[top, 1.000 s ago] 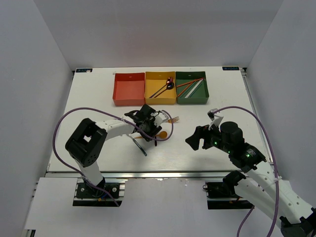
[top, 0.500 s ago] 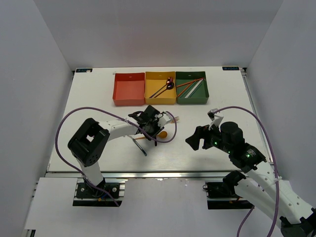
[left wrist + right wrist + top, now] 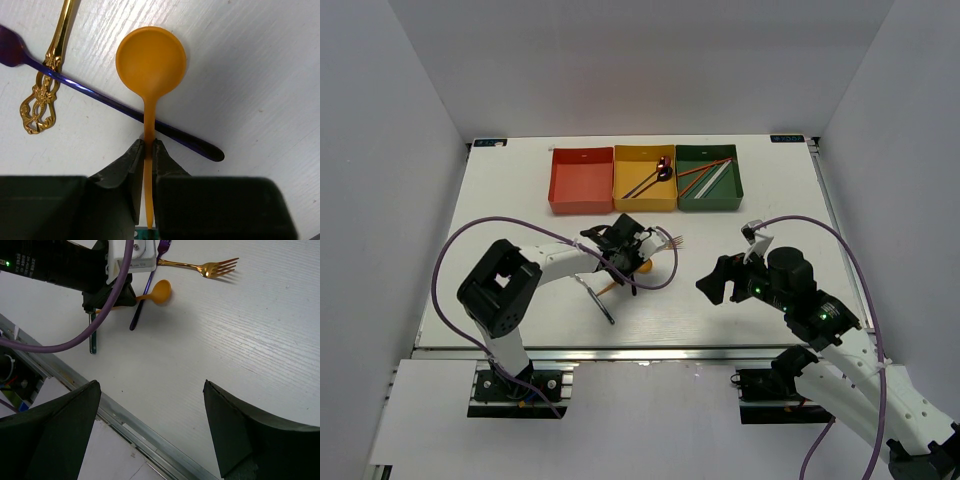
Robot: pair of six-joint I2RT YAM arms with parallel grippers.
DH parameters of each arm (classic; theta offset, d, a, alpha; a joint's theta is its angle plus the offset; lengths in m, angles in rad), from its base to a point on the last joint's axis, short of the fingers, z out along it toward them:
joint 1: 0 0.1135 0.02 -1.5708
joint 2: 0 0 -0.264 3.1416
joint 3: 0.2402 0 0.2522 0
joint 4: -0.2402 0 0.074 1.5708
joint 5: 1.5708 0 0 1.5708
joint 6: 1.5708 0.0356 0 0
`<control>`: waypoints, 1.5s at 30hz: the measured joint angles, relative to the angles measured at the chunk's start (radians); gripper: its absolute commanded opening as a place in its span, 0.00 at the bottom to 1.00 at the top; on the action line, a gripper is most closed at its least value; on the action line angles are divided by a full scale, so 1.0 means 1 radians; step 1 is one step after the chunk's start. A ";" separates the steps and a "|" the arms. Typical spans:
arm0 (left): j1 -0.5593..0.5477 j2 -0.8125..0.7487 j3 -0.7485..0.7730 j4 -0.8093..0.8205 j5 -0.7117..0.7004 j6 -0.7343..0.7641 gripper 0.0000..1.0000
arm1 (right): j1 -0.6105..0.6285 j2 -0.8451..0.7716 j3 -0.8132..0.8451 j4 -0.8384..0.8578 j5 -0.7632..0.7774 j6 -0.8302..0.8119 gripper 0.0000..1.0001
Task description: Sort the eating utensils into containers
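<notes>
My left gripper (image 3: 148, 145) is shut on the thin handle of an orange spoon (image 3: 150, 60), whose round bowl lies on the table ahead of the fingers. The spoon's handle crosses over a purple utensil (image 3: 115, 102). A gold fork's ornate handle (image 3: 47, 75) lies to the left. From above, the left gripper (image 3: 625, 262) sits mid-table by the spoon (image 3: 642, 267) and gold fork (image 3: 670, 241). My right gripper (image 3: 150, 390) hangs open and empty above the table's near right. The red-orange (image 3: 580, 190), yellow (image 3: 645, 203) and green (image 3: 709, 203) containers line the far edge.
The yellow box holds spoons and the green one holds chopsticks; the red-orange box shows a bare floor. A dark utensil (image 3: 595, 298) lies near the left arm's wrist. A purple cable loops over the left arm. The table's metal front rail (image 3: 150, 440) runs along the near edge.
The left jaws have closed in on the orange spoon's handle, and the left wrist has shifted slightly. The right arm has not moved.
</notes>
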 measured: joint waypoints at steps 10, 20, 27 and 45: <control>-0.041 -0.051 0.011 -0.083 -0.076 0.000 0.18 | 0.000 0.014 0.000 0.001 0.004 0.000 0.88; -0.051 -0.179 0.108 -0.034 -0.207 -0.042 0.19 | 0.000 0.045 0.009 0.001 0.027 -0.002 0.88; -0.042 0.039 0.499 0.004 -0.367 -0.018 0.16 | 0.000 0.041 0.013 0.002 0.057 -0.004 0.88; 0.144 0.667 1.180 0.045 -0.352 0.284 0.42 | 0.000 0.064 0.068 -0.008 0.056 -0.034 0.87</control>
